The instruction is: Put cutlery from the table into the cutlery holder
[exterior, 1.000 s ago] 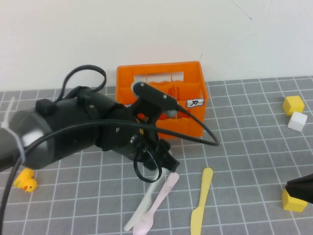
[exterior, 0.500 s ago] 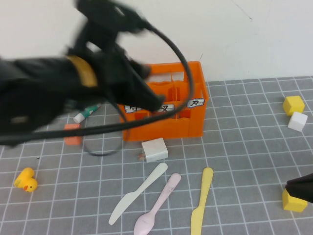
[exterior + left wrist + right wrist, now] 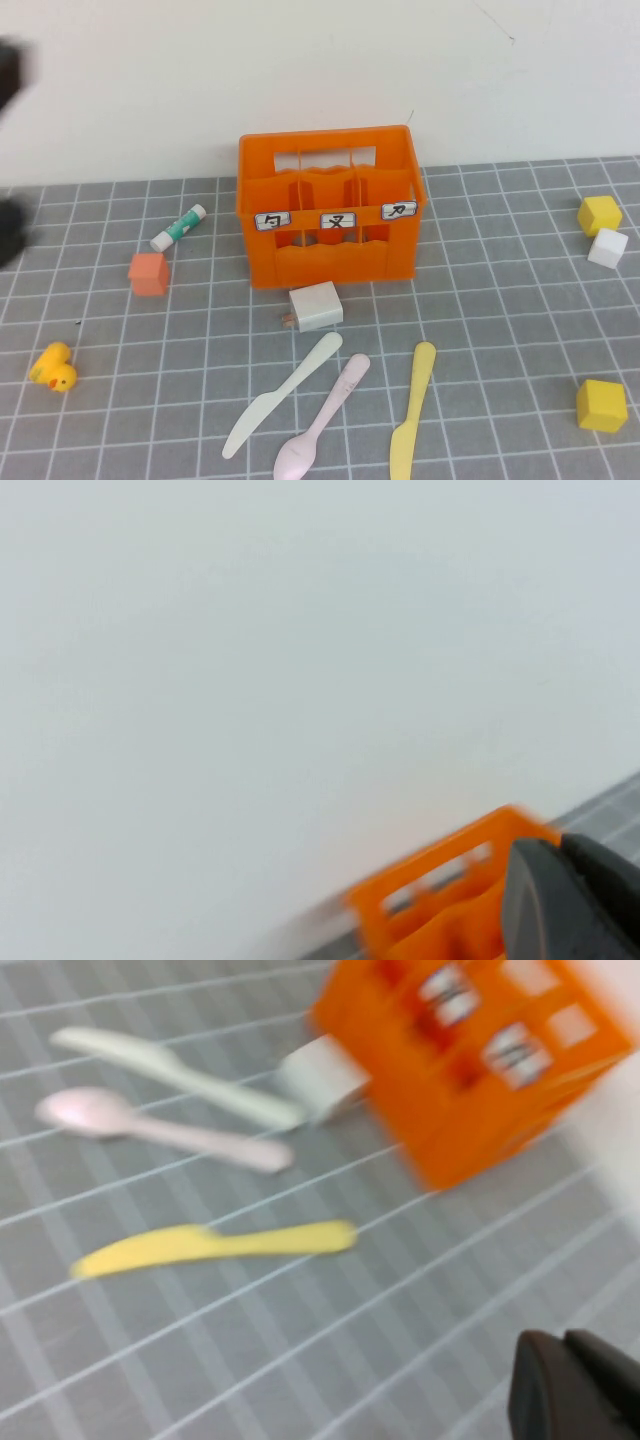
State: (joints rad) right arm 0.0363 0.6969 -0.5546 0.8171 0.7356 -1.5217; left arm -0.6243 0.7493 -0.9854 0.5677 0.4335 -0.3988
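Observation:
The orange cutlery holder stands at the back of the grey table. In front of it lie the cutlery: a white knife, a pink spoon and a yellow knife, side by side. My left arm is a dark blur at the left edge. My left gripper is shut and empty, raised beside the holder. My right gripper is shut and empty, above bare table, apart from the yellow knife, spoon and white knife.
A white block sits just in front of the holder. A glue stick, an orange cube and a yellow duck lie to the left. Two yellow cubes and a white cube are at the right.
My left arm rose from over the cutlery and swung off to the left edge, its jaws closing on nothing. The right gripper's tip left the high view, uncovering the near yellow cube.

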